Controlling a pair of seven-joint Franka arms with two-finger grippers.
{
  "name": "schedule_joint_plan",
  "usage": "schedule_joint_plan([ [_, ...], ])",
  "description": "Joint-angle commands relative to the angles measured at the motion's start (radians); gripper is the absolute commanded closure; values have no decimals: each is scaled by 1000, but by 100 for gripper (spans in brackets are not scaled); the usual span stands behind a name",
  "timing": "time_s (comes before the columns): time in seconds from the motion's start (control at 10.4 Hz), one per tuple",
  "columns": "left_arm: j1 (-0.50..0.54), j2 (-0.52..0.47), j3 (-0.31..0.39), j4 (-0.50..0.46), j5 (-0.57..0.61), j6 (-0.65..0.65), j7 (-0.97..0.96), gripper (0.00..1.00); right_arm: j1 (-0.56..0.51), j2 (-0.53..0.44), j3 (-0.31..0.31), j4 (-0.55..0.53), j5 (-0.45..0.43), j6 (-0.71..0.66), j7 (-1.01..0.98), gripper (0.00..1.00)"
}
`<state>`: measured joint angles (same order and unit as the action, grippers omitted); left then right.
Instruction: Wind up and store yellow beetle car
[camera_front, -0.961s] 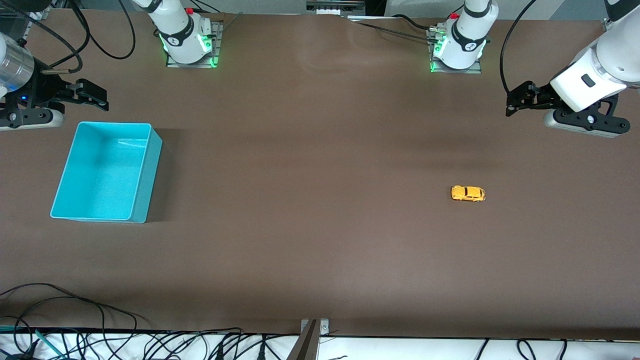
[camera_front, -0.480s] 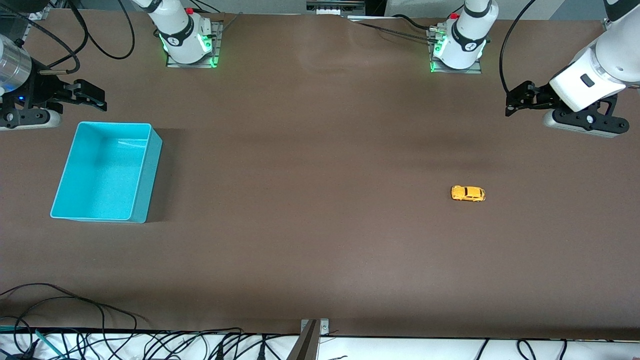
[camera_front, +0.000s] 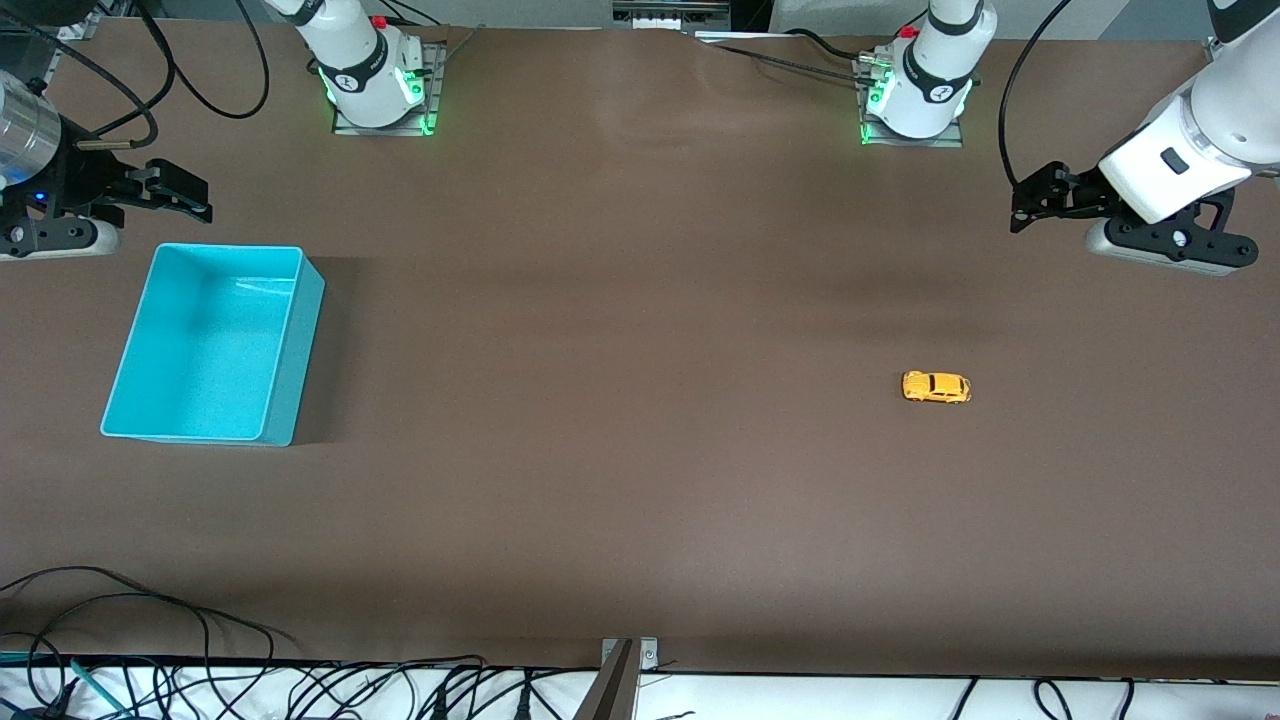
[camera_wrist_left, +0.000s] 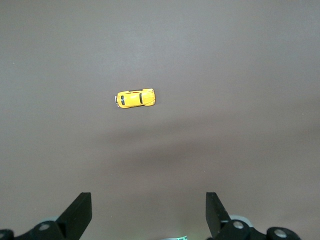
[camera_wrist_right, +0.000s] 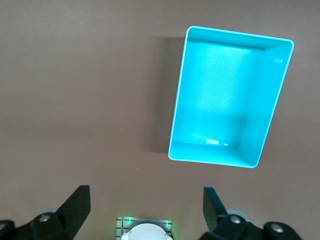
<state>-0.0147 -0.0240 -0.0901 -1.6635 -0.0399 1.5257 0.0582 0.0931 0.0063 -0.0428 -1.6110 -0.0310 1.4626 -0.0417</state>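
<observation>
R gripper (camera_front: 190, 195) drifted slightly – fingers open | L gripper (camera_front: 1030, 200) waits, fingers open | yellow beetle car (camera_front: 936, 387) untouched on table (camera_front: 640, 450)

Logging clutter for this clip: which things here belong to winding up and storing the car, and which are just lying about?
Part of the job:
- yellow beetle car, on the table, untouched
- turquoise bin, empty, likely the storage spot
- left gripper, open, raised
- right gripper, open, raised

Just lying about:
- cables along the table edge nearest the front camera
</observation>
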Motion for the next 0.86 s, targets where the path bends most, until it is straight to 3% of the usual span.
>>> schedule_joint_plan([
  [0.0,9,4,-5,18,-32,-19,-3,0,-4,3,1,7,17,-2,-3,0],
  [0.77,9,4,-5,18,-32,-18,-1,0,-1,12,3,0,19,7,-1,0],
])
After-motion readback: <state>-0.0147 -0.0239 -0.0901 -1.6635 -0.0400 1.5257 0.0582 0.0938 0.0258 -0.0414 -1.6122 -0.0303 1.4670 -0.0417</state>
